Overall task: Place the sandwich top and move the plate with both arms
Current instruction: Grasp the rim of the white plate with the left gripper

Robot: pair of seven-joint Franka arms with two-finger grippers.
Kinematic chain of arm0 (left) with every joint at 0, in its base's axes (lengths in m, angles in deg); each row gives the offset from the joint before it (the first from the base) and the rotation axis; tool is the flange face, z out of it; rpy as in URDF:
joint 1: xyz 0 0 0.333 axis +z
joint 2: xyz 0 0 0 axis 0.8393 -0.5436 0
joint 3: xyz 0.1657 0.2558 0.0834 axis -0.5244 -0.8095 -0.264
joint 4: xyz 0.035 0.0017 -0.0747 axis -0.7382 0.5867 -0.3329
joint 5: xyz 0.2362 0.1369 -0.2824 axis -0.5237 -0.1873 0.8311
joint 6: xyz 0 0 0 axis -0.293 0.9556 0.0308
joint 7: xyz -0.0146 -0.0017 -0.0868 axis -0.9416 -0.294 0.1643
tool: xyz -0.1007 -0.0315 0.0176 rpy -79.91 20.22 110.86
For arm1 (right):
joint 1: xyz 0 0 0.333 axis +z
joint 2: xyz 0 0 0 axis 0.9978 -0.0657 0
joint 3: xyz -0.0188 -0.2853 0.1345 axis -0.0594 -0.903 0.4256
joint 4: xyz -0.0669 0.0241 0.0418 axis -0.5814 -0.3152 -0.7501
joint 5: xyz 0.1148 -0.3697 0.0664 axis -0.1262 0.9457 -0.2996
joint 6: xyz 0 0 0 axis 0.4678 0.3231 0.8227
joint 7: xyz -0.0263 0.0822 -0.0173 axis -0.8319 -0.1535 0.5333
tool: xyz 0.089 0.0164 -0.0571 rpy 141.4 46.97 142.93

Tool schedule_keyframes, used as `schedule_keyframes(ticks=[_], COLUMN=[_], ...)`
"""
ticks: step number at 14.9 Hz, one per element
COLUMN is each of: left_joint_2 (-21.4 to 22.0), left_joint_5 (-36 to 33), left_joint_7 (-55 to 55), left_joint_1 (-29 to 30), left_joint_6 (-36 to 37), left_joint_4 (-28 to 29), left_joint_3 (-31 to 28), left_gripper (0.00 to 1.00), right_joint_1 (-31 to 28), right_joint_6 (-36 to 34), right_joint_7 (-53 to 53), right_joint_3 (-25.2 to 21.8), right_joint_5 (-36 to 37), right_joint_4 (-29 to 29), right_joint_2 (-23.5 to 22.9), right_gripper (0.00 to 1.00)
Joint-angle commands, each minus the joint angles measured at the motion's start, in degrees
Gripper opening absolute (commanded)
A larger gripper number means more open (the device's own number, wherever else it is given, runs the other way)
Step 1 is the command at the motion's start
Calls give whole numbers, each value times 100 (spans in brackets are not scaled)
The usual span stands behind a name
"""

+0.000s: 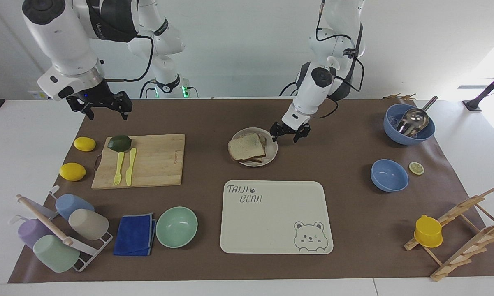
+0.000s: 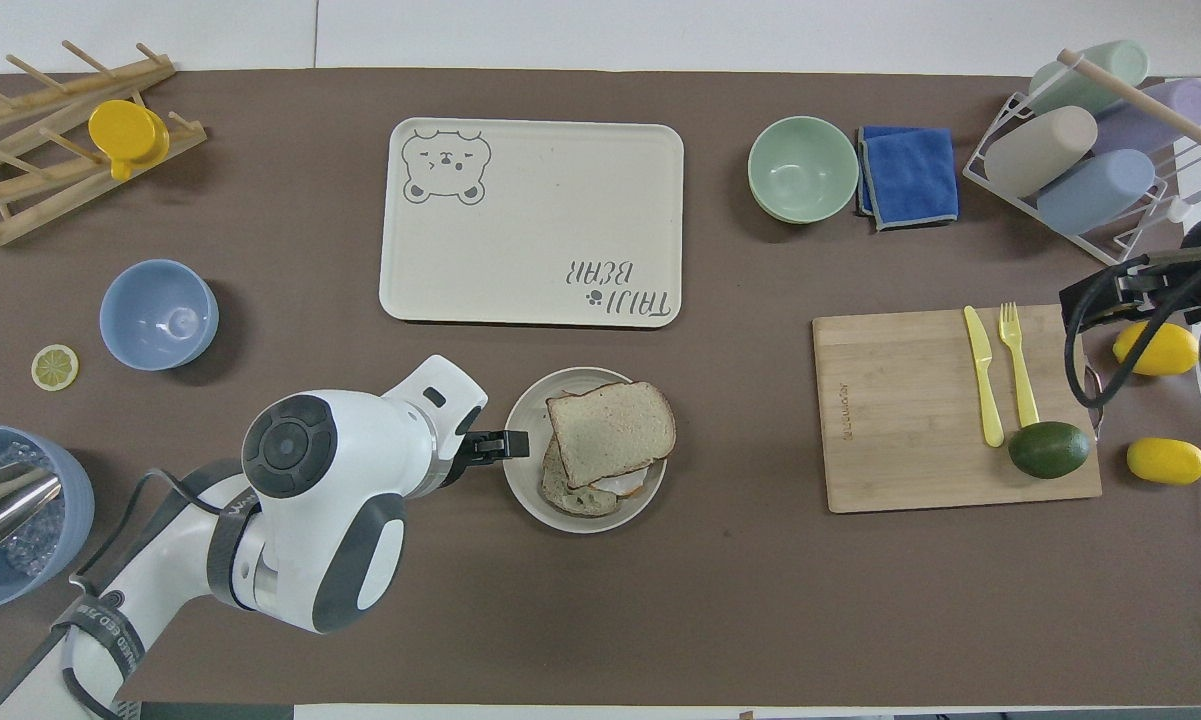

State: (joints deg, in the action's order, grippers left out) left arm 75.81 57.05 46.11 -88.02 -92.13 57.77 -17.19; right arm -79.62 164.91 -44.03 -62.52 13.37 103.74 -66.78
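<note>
Resting on the round cream plate [image 1: 271, 151], the speckled squarish sandwich top [image 1: 247, 146] lies well below the spread, empty left claw [image 1: 290, 133].

Bear tray [image 1: 271, 222] beside mint bowl [image 1: 176, 226]; avocado [image 1: 119, 143] on cutting board [image 1: 156, 162].

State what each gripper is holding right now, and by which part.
Nothing is held. The left gripper is open high above the rim of the plate, not gripping it. The right gripper is open and empty above the table's edge, near the cutting board.
</note>
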Motion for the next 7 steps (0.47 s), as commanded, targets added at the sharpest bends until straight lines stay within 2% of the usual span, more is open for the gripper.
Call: schedule_keyframes(ticks=[1, 2, 5, 7], left_joint_2=[-199, -278, -331, -393], left_joint_5=[73, 73, 82, 99], left_joint_7=[338, 471, 621, 621], left_joint_1=[-130, -130, -130, -139], left_joint_6=[-197, -232, -215, -224], left_joint_4=[-4, -13, -13, -13], left_joint_3=[-97, -89, -80, -80], left_gripper=[92, 92, 82, 79], right_joint_1=[-108, -125, -152, -134], right_joint_6=[-119, -102, -110, -136], right_joint_7=[96, 88, 88, 88], right_joint_3=[4, 12, 21, 39], right_joint_5=[-184, -185, -193, -193], right_joint_4=[34, 34, 60, 60], right_joint_2=[73, 64, 47, 56], right_gripper=[100, 100, 100, 100])
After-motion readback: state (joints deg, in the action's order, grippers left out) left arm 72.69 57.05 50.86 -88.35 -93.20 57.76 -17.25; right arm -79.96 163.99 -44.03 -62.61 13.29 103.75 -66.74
